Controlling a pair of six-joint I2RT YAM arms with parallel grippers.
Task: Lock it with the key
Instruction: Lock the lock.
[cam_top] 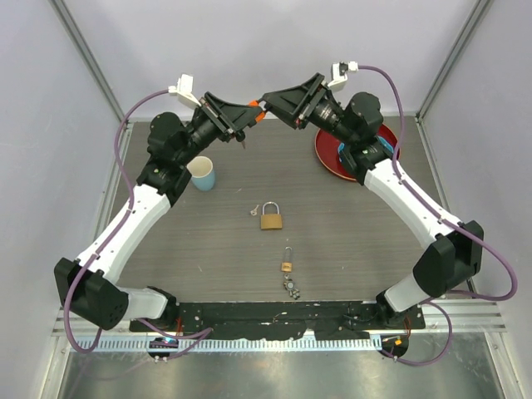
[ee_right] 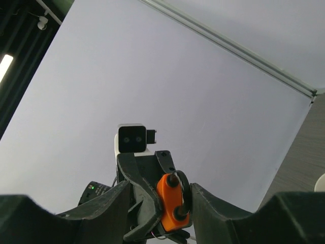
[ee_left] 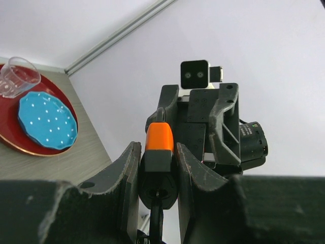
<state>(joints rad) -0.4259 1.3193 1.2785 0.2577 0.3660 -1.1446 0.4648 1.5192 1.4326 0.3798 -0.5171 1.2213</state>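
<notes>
While my left jaws pinch the orange padlock by its body, my right jaws sit spread opposite; centre them on its black shackle before closing, big brass padlock [cam_top: 270, 218] well apart from both.

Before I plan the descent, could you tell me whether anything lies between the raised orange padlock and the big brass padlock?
Nothing visible does. The left end effector holds the orange padlock aloft, and the table between it and the brass one is bare; the cup sits off to the left, the red tray to the right.
</notes>
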